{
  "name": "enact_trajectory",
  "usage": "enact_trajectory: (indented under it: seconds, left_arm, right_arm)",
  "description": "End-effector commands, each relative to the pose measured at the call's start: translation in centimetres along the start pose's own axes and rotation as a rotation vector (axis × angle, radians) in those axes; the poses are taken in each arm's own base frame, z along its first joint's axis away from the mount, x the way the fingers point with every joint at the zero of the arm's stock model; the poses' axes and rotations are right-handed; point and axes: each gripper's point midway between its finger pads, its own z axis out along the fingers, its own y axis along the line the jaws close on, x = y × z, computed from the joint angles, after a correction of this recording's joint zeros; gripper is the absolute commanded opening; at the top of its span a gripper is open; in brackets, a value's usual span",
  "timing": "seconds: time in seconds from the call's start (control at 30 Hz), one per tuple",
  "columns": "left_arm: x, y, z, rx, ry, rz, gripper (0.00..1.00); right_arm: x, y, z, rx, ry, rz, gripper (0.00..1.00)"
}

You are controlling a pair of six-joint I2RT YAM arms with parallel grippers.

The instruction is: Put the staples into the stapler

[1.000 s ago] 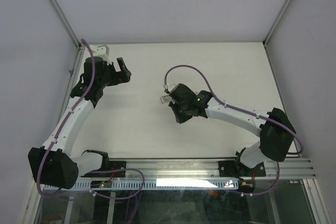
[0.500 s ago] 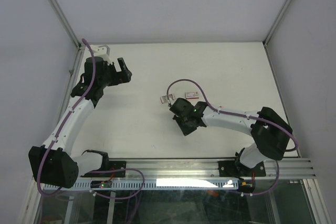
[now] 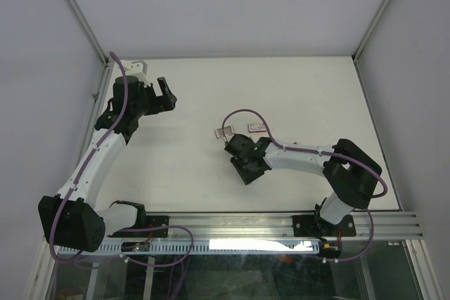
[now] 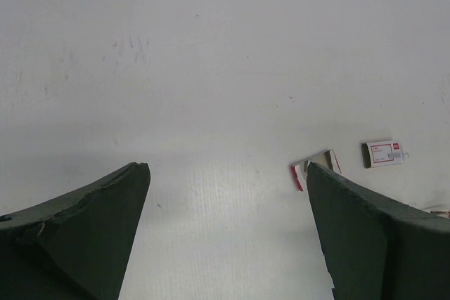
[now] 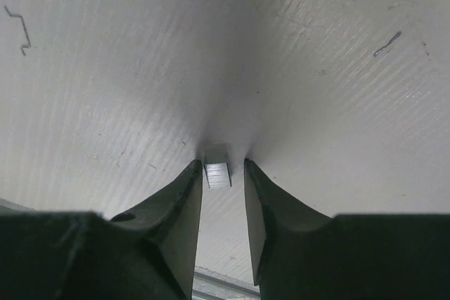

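Check the right end effector (image 5: 223, 163) first. In the right wrist view its fingers (image 5: 184, 201) stand only a narrow gap apart, tips down at the surface (image 3: 295, 89). The staple strip (image 5: 216, 174) lies between them, against the left-hand finger, with a slight gap on the other side. You cannot tell whether the strip is clamped.

In the top view, this end effector (image 3: 246, 171) is nearer the arm bases than the box (image 3: 256, 128) and a second small red-and-white item (image 3: 223, 131). That item is too small for you to identify.

The left end effector (image 4: 225, 166) is held wide apart above the surface, grasping nothing, at the far left (image 3: 169, 94).

Note two loose bent staples (image 5: 24, 29) on the surface.
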Motion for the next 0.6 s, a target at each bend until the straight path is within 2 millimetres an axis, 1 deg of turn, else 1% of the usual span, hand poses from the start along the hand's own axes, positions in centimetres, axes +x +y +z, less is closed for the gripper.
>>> enact_trajectory:
  seconds: [0.0, 0.37, 0.57]
  left_arm:
    - [-1.84, -0.82, -0.54, 0.038, -0.067, 0.013, 0.99]
    - [-1.87, -0.99, -0.65, 0.046, -0.068, 0.012, 0.99]
    - [-1.90, -0.95, -0.65, 0.045, -0.069, 0.012, 0.99]
  right_arm:
    - [-1.82, 0.51, -0.41, 0.005, -0.047, 0.013, 0.33]
    - [-2.45, 0.30, -0.09, 0.029, -0.054, 0.010, 0.33]
    - [-2.22, 0.11, 0.12, 0.044, -0.041, 0.003, 0.26]
